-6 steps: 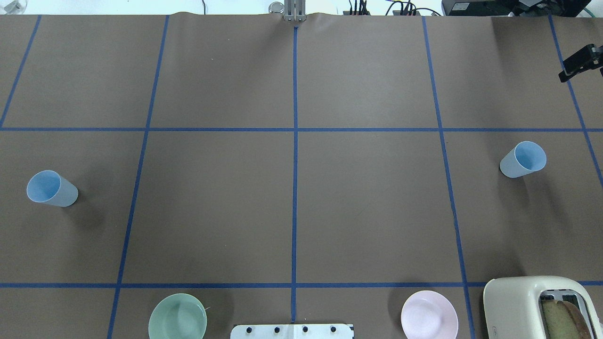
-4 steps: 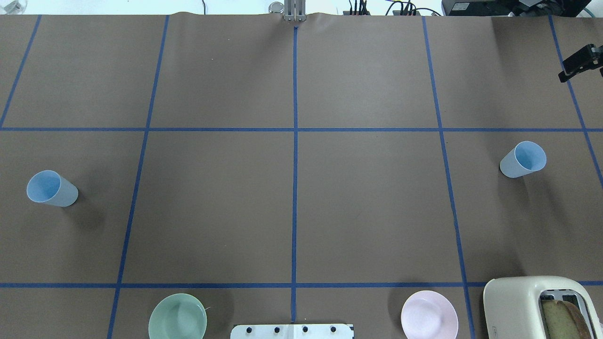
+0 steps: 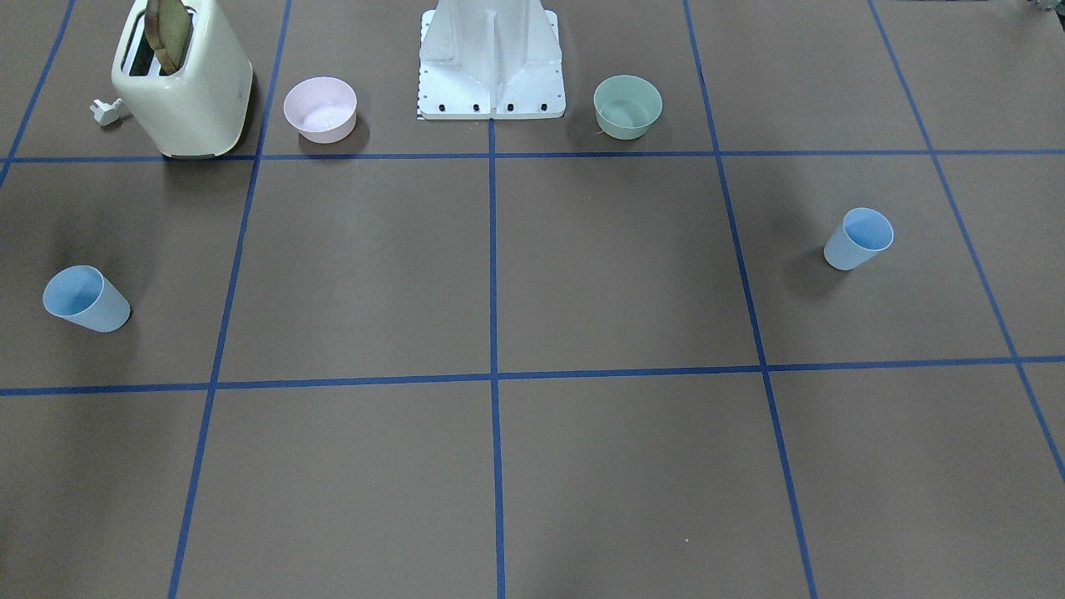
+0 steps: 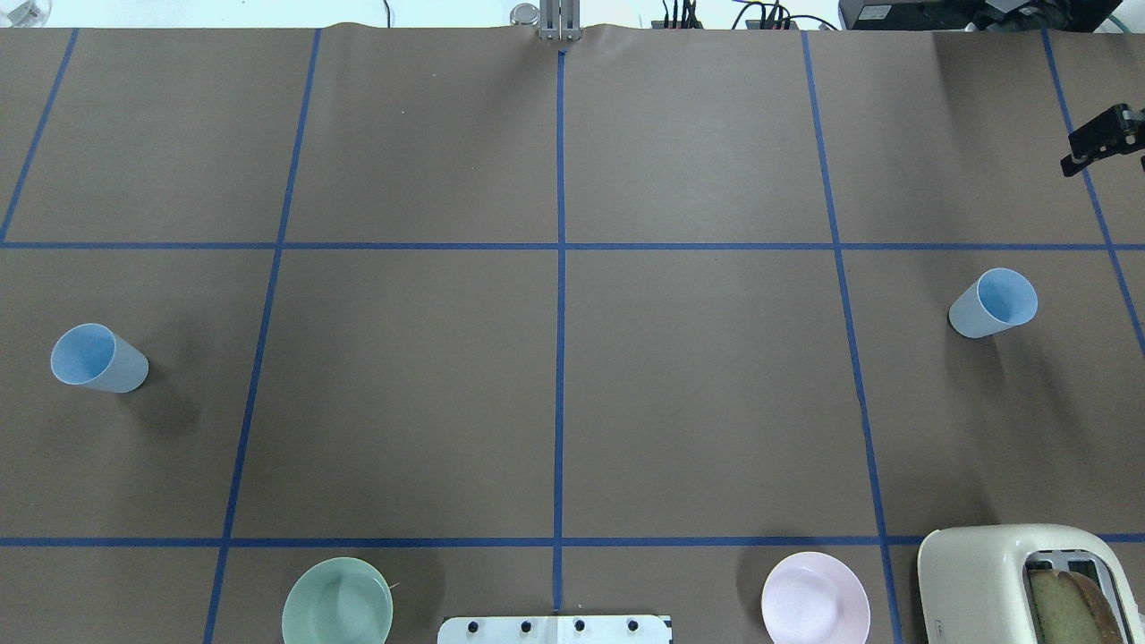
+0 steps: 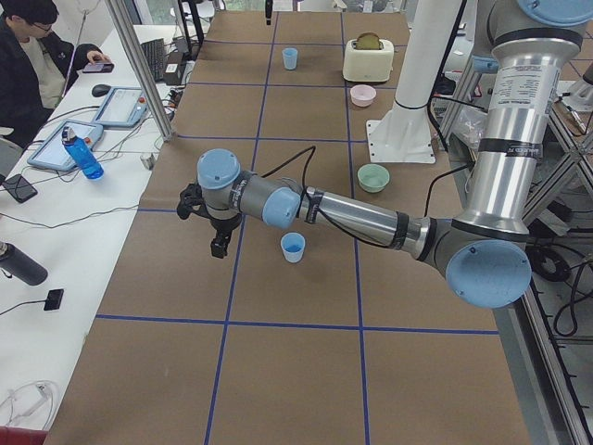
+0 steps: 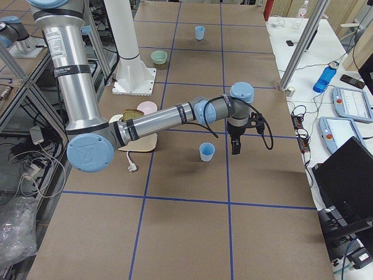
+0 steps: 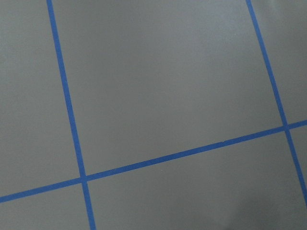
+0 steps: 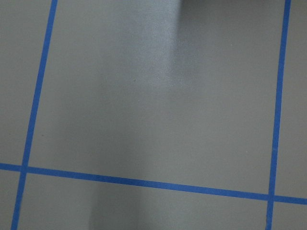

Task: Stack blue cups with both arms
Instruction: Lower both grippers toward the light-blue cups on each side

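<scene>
Two pale-blue cups stand upright on the brown table. One cup (image 4: 94,358) is at the far left, also in the front view (image 3: 861,239). The other cup (image 4: 995,302) is at the far right, also in the front view (image 3: 83,299). My left gripper (image 5: 218,246) hangs above the table a little beyond the left cup (image 5: 293,247); it is open. My right gripper (image 6: 235,146) hangs just beyond the right cup (image 6: 207,151); only a black part of it (image 4: 1102,139) shows overhead, but it is open. Both wrist views show only table and tape.
A cream toaster (image 4: 1020,581) with bread stands near the robot's base on the right. A pink bowl (image 4: 815,597) and a mint-green bowl (image 4: 337,601) flank the white base column (image 3: 491,62). A person sits at a desk (image 5: 37,56) beyond the table.
The black part of the right gripper at the overhead view's right edge has shifted slightly down. The cups have not moved.
</scene>
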